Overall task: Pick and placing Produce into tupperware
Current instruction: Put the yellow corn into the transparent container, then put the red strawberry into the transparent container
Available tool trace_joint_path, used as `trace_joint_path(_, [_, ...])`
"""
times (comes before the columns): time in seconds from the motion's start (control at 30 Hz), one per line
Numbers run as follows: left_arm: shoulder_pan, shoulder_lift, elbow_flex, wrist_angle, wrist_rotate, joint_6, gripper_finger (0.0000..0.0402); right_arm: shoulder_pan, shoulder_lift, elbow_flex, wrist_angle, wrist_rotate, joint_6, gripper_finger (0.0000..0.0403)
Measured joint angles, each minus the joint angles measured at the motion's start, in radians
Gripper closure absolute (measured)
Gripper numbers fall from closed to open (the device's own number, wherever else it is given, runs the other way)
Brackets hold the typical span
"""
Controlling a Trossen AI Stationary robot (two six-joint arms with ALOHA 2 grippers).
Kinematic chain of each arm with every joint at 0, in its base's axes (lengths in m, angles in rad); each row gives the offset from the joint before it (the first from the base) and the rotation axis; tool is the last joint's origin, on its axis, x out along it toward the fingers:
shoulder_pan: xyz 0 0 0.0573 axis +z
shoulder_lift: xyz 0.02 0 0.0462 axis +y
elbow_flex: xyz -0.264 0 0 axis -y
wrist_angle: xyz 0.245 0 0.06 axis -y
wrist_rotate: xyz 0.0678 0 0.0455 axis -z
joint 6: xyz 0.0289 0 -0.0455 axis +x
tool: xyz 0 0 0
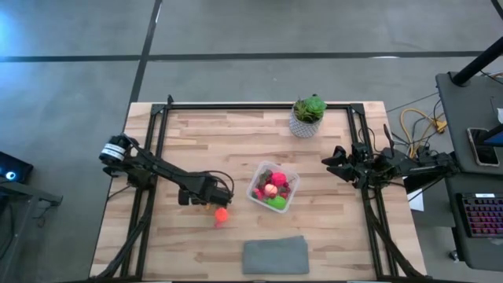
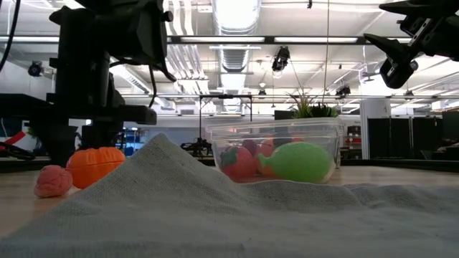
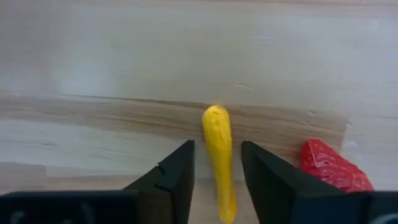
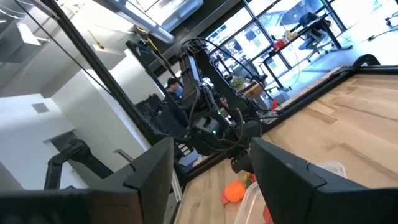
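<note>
The left end effector [image 1: 211, 196] sits low over the worktop [image 1: 196, 141] at about 8 o'clock from the tupperware [image 1: 275, 186], its fingers [image 3: 174, 180] spread with a yellow piece [image 3: 219, 158] lying lengthwise in the gap between them, touching neither as far as the left wrist view shows. A red strawberry-like piece [image 3: 329, 167] lies on the wood just beside one finger. In the high view an orange piece [image 1: 222, 214] rests at 5 o'clock from this end effector, close to it; the low view shows it as a small pumpkin [image 2: 95, 165] with a pink lumpy piece [image 2: 53, 180] touching or nearly touching its side. The worktop from there to the left edge and the near-left corner is bare wood.

The tupperware stands near the middle of the worktop, holding a green piece [image 2: 301, 162], red and pink pieces [image 1: 275, 181] and others. At 6 o'clock from it, near the front edge, lies a grey cloth [image 1: 275, 255]; at 1 o'clock, close to the far edge, a potted plant [image 1: 307, 116].

The right end effector [image 1: 334, 163] hangs raised at 3 o'clock from the tupperware, well apart from it, fingers [image 4: 149, 168] spread and holding nothing. Bare wood lies beneath it out to the right rail.
</note>
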Motion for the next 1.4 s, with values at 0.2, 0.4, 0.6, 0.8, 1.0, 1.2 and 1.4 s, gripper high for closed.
trace_joint_path(0.2, [0.000, -0.001, -0.003, 0.011, -0.001, 0.008, 0.0327, 0.000, 0.000, 0.000, 0.000, 0.000, 0.000, 0.0197])
trace_joint_path(0.4, [0.000, 0.000, -0.005, 0.009, -0.001, 0.030, 0.0374, 0.000, 0.000, 0.000, 0.000, 0.000, 0.000, 0.0197])
trace_joint_path(0.6, [0.001, -0.002, 0.000, 0.004, -0.006, 0.049, 0.0385, 0.000, 0.000, 0.000, 0.000, 0.000, 0.000, 0.0197])
trace_joint_path(0.8, [0.012, -0.075, 0.071, -0.030, -0.195, 0.105, 0.0384, 0.000, 0.000, 0.000, 0.000, 0.000, 0.000, 0.0197])
trace_joint_path(1.0, [0.040, -0.135, 0.172, 0.331, -0.447, 0.645, 0.0384, 0.000, 0.000, 0.000, 0.001, 0.000, 0.000, 0.0197])
trace_joint_path(1.2, [0.123, -0.035, 0.227, 0.653, -0.324, 1.000, 0.0377, 0.000, 0.000, 0.000, 0.000, 0.000, 0.000, 0.0197])
trace_joint_path(1.4, [0.160, 0.123, 0.356, 0.640, -0.185, 0.997, 0.0309, 0.000, 0.000, 0.000, 0.000, 0.000, 0.000, 0.0197])
